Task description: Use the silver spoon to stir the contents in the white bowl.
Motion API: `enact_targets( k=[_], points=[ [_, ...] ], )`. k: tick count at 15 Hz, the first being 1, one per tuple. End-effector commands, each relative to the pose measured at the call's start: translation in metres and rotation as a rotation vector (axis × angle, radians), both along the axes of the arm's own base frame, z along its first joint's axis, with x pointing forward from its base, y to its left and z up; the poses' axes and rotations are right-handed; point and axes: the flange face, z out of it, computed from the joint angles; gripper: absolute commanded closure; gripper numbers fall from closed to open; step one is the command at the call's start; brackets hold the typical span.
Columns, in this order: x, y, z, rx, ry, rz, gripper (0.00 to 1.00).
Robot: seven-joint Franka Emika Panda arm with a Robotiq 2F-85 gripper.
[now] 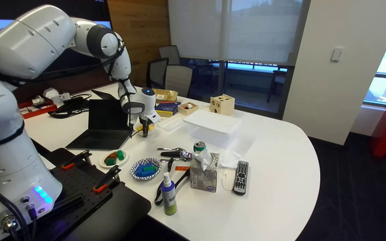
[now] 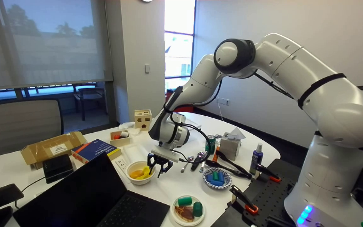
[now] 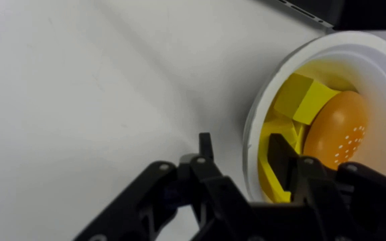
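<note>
White bowl, round, sits at 3 o'clock in wrist view; contents are yellow and orange. Gripper stands spread. Table is white; window shade hangs at 1 o'clock in an exterior view.

All views share the white bowl: in an exterior view, slantwise from its spray bottle side; in an exterior view, nearer, from its laptop side; wrist view, close, downward.
</note>
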Motion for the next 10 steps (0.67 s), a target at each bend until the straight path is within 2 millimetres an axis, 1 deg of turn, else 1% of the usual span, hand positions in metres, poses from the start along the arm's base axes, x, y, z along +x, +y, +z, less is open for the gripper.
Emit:
enact_targets(
  k=[1,3,4,5,6,7,8,9,10],
  points=[
    [0.005,0.003,-0.002,0.001,0.011,0.016,0.83],
    [0.006,0.004,-0.001,-0.005,0.006,0.022,0.98],
    [0.007,0.004,0.001,-0.009,0.002,0.026,1.00],
    [0.009,0.006,0.006,-0.009,-0.005,0.029,1.00],
    [0.010,0.006,0.012,-0.014,-0.010,0.036,0.97],
    [0.009,0.007,0.015,-0.019,-0.005,0.043,0.97],
    [0.009,0.009,0.019,-0.020,-0.009,0.051,1.00],
    [0.008,0.010,0.024,-0.027,-0.006,0.056,0.98],
    [0.007,0.010,0.027,-0.031,-0.004,0.057,0.98]
  ],
)
